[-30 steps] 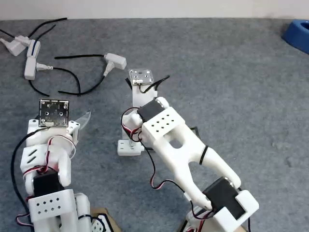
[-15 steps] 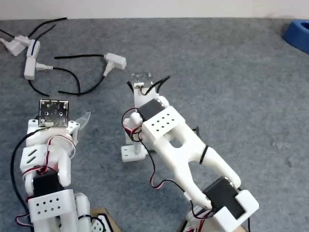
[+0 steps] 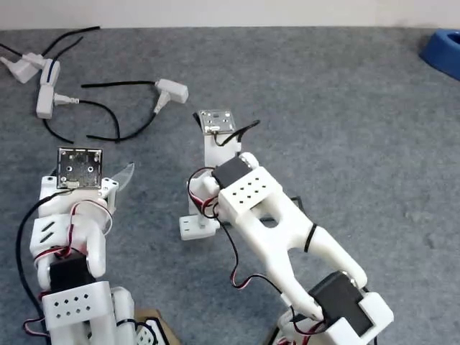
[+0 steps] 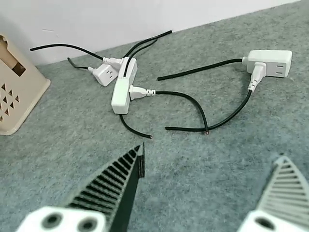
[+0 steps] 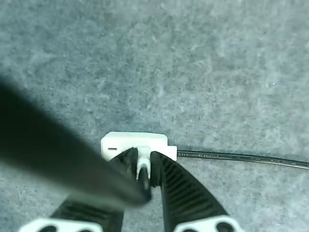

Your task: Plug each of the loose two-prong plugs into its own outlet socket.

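The right pincer (image 5: 143, 162) is pinched narrow on a small white plug (image 5: 143, 169) that touches a white socket (image 5: 135, 142) with a black cable (image 5: 231, 155), mid-counter under the arm. The left pincer (image 4: 203, 193) gapes wide above the grey counter (image 3: 345, 108). At the far left lie a white strip (image 4: 123, 86) and a block (image 4: 270, 63), each with a plug in it. Open room spreads right, up to a blue tub (image 3: 442, 50) at the far edge.

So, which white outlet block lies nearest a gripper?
The outlet block at the right gripper, whose fingers pinch a plug at it; the other blocks lie grouped farther off.
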Available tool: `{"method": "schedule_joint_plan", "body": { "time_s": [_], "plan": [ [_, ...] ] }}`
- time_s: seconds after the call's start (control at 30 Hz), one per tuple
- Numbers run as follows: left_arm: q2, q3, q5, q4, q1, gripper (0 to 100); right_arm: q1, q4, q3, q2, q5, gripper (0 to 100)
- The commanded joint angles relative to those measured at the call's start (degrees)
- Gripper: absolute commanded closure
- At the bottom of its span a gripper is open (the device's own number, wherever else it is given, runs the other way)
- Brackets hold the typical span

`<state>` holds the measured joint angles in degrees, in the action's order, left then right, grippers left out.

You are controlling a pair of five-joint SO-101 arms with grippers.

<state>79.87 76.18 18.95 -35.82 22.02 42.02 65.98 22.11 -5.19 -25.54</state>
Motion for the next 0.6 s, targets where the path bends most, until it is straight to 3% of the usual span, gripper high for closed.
{"method": "schedule_joint_plan", "body": {
  "time_s": [0.0, 0.57],
  "plan": [
    [0.13, -2.77, -0.35, 1.41, 0.4, 62, 0.13, 1.8, 1.01, -0.22, 3.78, 99.1],
    [0.04, -3.3, -0.62, 1.14, 0.22, 62, 0.48, 1.27, 1.1, 0.4, 7.21, 99.2]
  ]
}}
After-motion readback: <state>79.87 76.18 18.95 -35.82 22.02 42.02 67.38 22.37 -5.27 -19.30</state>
